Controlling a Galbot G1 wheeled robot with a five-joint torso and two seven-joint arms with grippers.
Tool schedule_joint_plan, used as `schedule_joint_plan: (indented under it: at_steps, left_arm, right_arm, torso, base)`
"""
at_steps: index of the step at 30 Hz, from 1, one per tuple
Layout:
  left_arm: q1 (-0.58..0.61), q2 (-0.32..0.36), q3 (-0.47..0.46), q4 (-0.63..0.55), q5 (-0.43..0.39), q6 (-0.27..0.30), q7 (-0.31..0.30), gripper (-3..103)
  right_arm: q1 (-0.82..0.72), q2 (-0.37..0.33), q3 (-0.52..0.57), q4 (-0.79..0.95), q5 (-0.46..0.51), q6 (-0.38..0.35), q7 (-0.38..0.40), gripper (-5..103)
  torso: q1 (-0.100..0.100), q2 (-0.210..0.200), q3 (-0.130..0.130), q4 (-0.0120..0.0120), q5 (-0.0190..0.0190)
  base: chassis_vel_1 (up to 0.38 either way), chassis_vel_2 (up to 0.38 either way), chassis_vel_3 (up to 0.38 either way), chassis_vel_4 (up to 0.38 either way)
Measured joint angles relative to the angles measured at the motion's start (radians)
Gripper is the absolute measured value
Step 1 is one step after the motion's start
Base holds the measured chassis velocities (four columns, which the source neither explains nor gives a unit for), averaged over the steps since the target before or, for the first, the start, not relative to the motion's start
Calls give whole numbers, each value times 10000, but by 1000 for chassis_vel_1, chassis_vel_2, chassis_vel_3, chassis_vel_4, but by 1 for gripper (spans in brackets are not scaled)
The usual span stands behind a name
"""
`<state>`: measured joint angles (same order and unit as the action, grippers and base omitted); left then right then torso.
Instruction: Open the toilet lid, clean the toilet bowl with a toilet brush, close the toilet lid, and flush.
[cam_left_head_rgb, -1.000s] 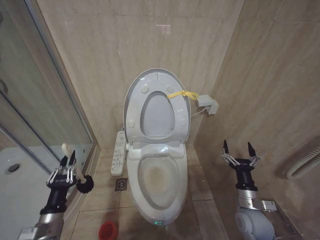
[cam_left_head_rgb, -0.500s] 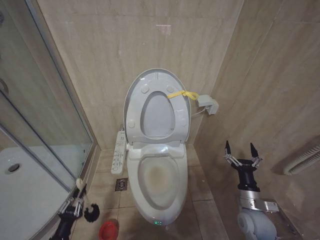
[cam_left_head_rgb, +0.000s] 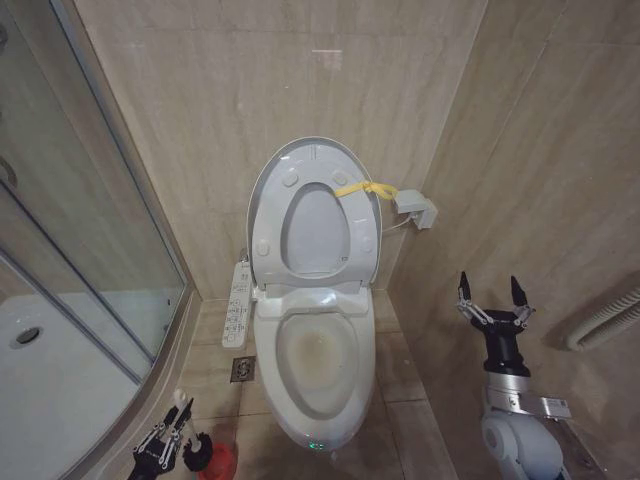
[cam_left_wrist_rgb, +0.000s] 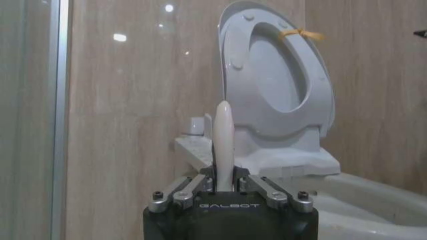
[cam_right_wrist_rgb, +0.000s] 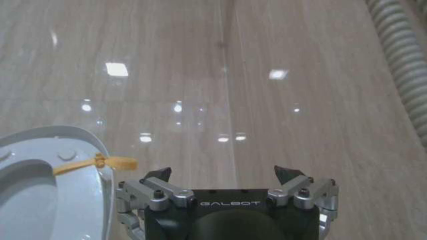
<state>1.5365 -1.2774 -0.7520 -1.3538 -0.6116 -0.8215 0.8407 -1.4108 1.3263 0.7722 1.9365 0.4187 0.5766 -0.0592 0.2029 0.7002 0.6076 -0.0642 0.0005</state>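
Note:
The toilet lid (cam_left_head_rgb: 315, 155) stands raised against the back wall, a yellow strap (cam_left_head_rgb: 362, 188) tied at its edge, with the seat ring folded up against it. Below it the toilet bowl (cam_left_head_rgb: 352, 392) lies uncovered, a brownish stain inside. Low on the floor to the bowl's left, my left gripper (cam_left_head_rgb: 165, 438) is shut on the toilet brush's cream handle (cam_left_wrist_rgb: 224, 142). The black brush head (cam_left_head_rgb: 194, 453) sits at the red holder (cam_left_head_rgb: 221, 463). The left wrist view shows the lid (cam_left_wrist_rgb: 267, 75) from the side. My right gripper (cam_left_head_rgb: 492, 300) hangs open by the right wall, holding nothing; its own view (cam_right_wrist_rgb: 222, 175) confirms this.
A glass shower screen (cam_left_head_rgb: 90, 250) and white shower tray (cam_left_head_rgb: 40, 380) bound the left side. A control panel (cam_left_head_rgb: 238, 305) sticks out left of the toilet, with a floor drain (cam_left_head_rgb: 243, 368) beneath. A socket box (cam_left_head_rgb: 415, 210) and a ribbed hose (cam_left_head_rgb: 605, 325) are on the right wall.
My left gripper has dropped toward the floor with the brush, bringing the brush head down to the red holder. The right gripper has drifted slightly higher and to the right.

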Motion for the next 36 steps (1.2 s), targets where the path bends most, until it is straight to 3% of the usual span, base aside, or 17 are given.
schedule_joint_plan:
  at_steps: [9,16,20,21,26,31,36]
  left_arm:
    - [-233,-206,104,433,483,13,-322,17]
    - [112,-681,302,-407,1145,21,-1420,17]
    - [423,-1334,429,-1155,2415,29,-2171,17]
    - [423,-1334,429,-1155,2415,29,-2171,17]
    - [765,-1938,469,-1594,4242,43,-3316,17]
    - [851,-2168,468,-1613,4786,46,-3727,17]
    - [348,-2008,272,-882,4726,44,-3560,17]
  right_arm:
    - [-57,30,-473,214,-166,249,-252,100]
    - [-184,-275,-1161,-98,-686,733,-279,100]
    - [306,-700,-712,-35,14,422,-46,100]
    - [306,-700,-712,-35,14,422,-46,100]
    - [567,-1150,-171,345,989,78,266,100]
    - [408,-1390,56,733,1276,15,324,100]
    - [495,-1346,-21,827,1420,26,264,100]
  torso:
    - [0,0,0,0,-2]
    - [0,0,0,1,3]
    - [0,0,0,1,1]
    - [0,0,0,1,1]
    - [0,0,0,1,0]
    - [-1,0,0,0,1]
    - [0,0,0,-1,0]
  base:
    - [0,0,0,0]
    - [0,0,0,0]
    - [0,0,0,0]
    - [0,0,0,0]
    - [0,0,0,0]
    - [0,0,0,0]
    - [0,0,0,0]
